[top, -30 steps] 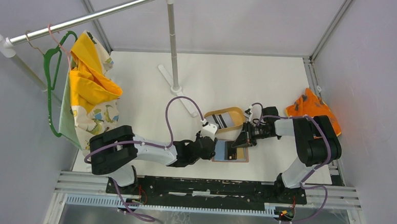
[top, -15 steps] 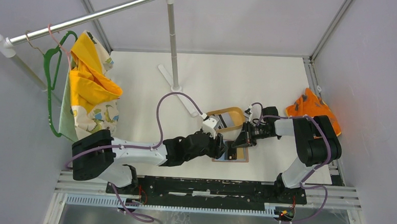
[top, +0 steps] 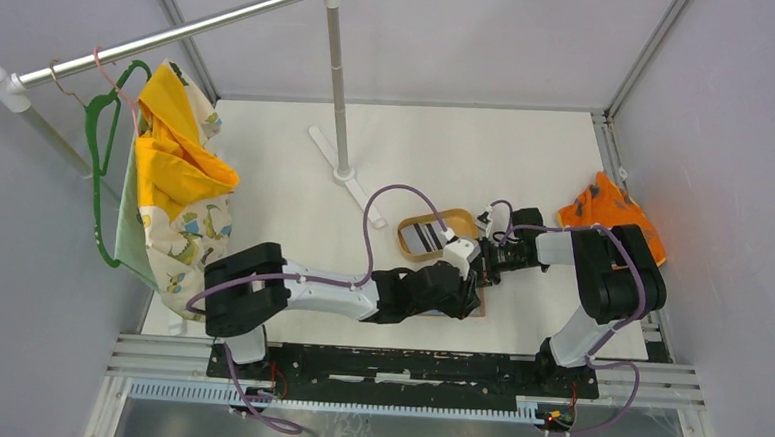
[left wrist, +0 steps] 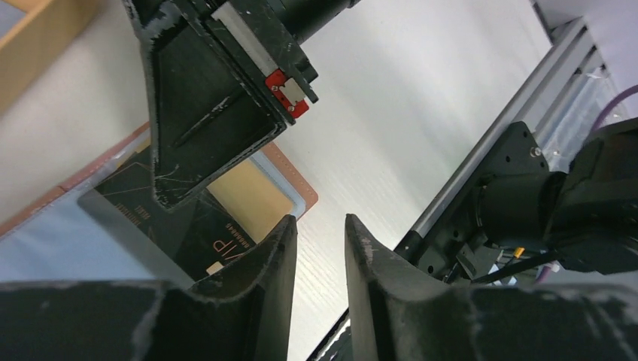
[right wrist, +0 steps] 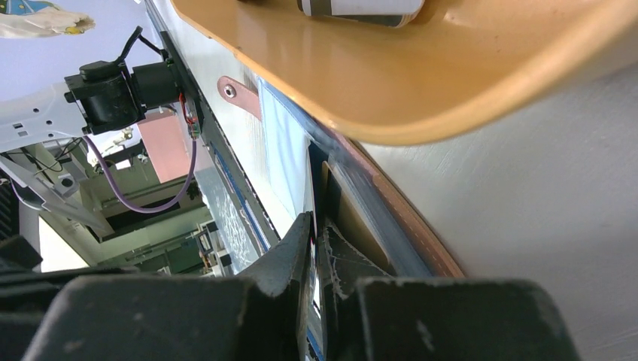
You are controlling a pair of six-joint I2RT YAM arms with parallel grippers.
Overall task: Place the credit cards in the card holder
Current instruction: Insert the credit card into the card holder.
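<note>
Left pincer point(left wrist: 320, 226) hangs part open with nothing between its fingers, above the corner of the card holder point(left wrist: 299, 194). Right pincer point(right wrist: 314, 226) is closed to a slit on the edge of the black card point(left wrist: 188, 241). That card overlaps a gold card point(left wrist: 252, 199) in the open holder, which lies on the surface point(left wrist: 391, 98) just beside the tan tray point(right wrist: 391, 83).

White table point(top: 417, 150) bears card holder point(left wrist: 305, 197), tray point(top: 454, 217), orange cloth point(top: 609, 215).
</note>
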